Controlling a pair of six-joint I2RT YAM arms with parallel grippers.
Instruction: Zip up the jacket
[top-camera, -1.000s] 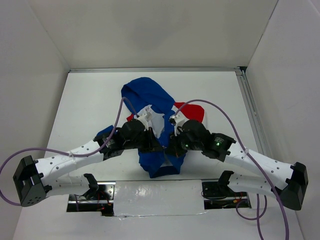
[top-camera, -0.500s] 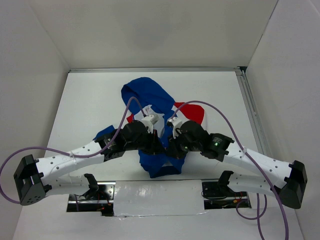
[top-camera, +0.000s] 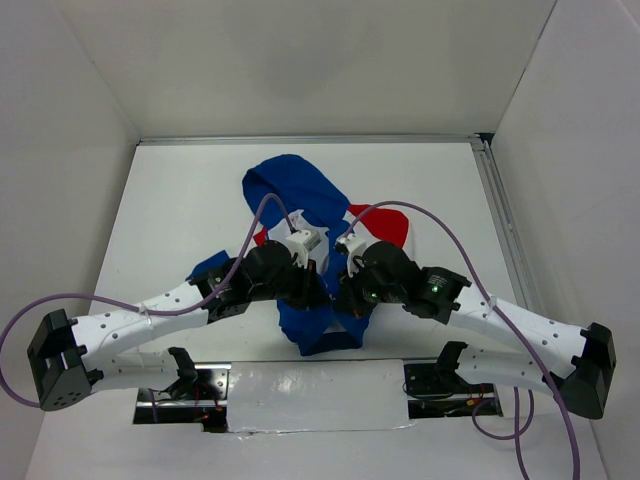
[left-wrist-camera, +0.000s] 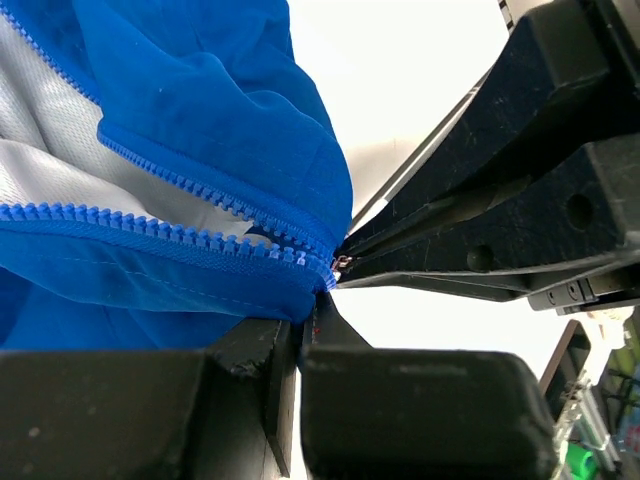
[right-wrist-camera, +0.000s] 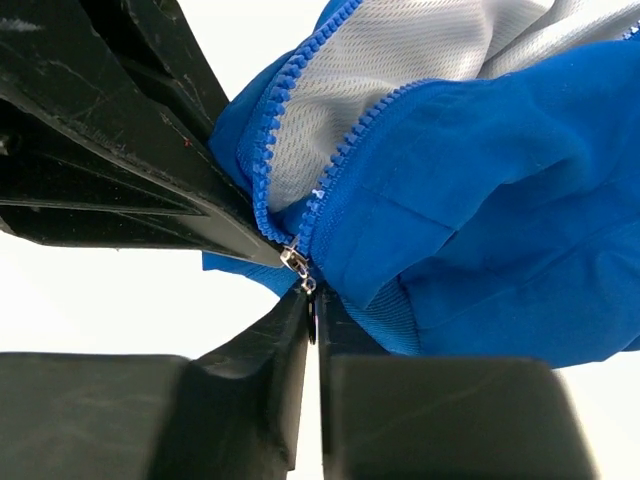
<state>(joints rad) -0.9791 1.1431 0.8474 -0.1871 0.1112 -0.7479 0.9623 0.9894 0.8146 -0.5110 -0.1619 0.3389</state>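
Left gripper (left-wrist-camera: 300, 335) is clamped on the jacket (top-camera: 290, 185) hem by the zipper's bottom end. The right gripper (right-wrist-camera: 312, 315) is pinched shut on the zipper pull (right-wrist-camera: 298, 262). I see both arms bent inward, wrists meeting over the jacket's lower front, mid table (top-camera: 170, 200). Overhead hides the fingertips. The wrist cams show the teeth unjoined and the mesh lining (right-wrist-camera: 400, 60) exposed.

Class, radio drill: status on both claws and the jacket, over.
Left claw shut on jacket hem. Right claw shut on zipper slider beside it. Front open, teeth unjoined. Claw tips crowd each other there.
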